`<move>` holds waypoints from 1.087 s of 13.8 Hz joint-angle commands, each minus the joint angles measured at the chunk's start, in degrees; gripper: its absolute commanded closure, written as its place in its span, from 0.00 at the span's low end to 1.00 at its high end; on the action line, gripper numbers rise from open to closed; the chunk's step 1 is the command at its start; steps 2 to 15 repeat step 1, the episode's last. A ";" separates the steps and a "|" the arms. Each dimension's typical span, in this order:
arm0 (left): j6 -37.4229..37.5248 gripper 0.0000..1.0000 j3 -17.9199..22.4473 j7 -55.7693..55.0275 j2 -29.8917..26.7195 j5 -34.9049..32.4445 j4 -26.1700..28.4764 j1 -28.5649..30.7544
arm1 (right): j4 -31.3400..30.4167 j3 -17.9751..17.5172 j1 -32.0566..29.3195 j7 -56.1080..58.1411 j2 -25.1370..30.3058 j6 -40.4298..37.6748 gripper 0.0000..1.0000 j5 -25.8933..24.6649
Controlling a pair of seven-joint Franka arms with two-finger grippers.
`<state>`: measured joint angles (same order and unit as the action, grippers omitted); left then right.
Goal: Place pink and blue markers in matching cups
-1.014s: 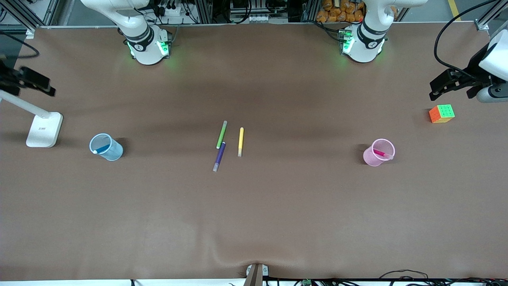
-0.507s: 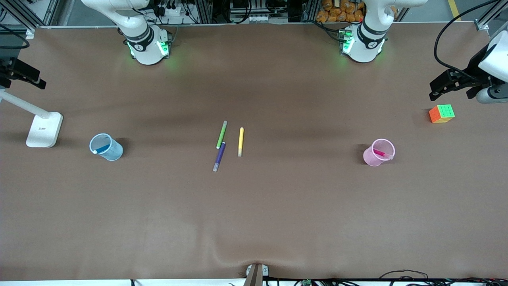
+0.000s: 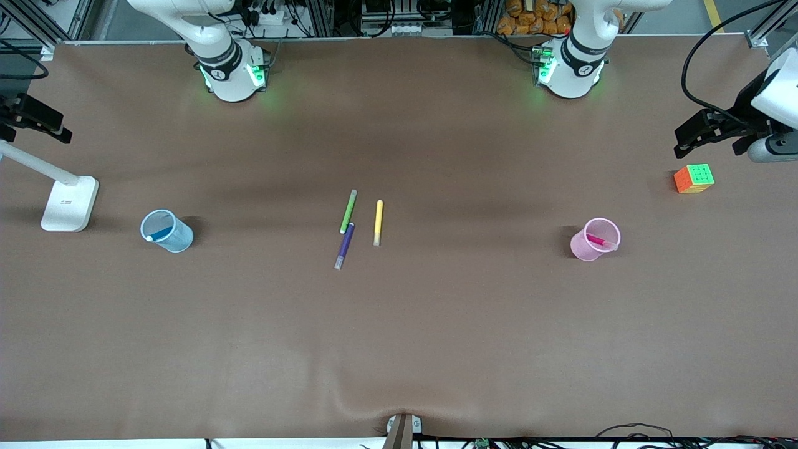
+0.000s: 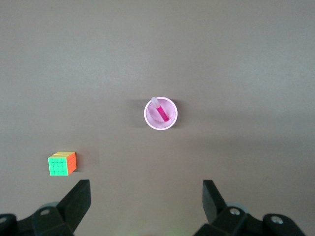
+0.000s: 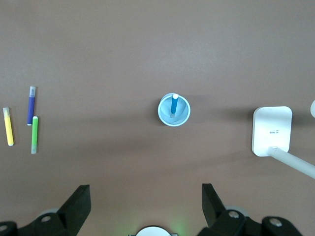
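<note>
The pale pink cup stands toward the left arm's end of the table with the pink marker leaning inside it. The left wrist view shows that cup and marker too. The pale blue cup stands toward the right arm's end with the blue marker inside it, and the right wrist view also shows that cup and marker. My left gripper is open and empty, high over the table edge near the cube. My right gripper is open and empty, high over the lamp.
Green, purple and yellow markers lie at the table's middle. A colourful cube sits near the left arm's end. A white lamp base stands beside the blue cup.
My right gripper has drawn back toward the table's edge over the lamp and then stopped. The left arm, cups and markers have not moved.
</note>
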<state>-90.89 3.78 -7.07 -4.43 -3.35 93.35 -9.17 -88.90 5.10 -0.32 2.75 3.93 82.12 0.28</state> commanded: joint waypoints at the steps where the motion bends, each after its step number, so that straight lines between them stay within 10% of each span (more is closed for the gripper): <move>1: -0.17 0.00 -0.26 0.30 -0.67 -0.35 0.34 -0.06 | 0.92 -0.09 0.49 0.59 -0.59 0.85 0.00 -0.64; 15: -0.17 0.00 -0.26 0.30 -0.67 -0.35 0.34 -0.06 | 0.92 -0.09 0.49 0.59 -0.59 0.85 0.00 -0.64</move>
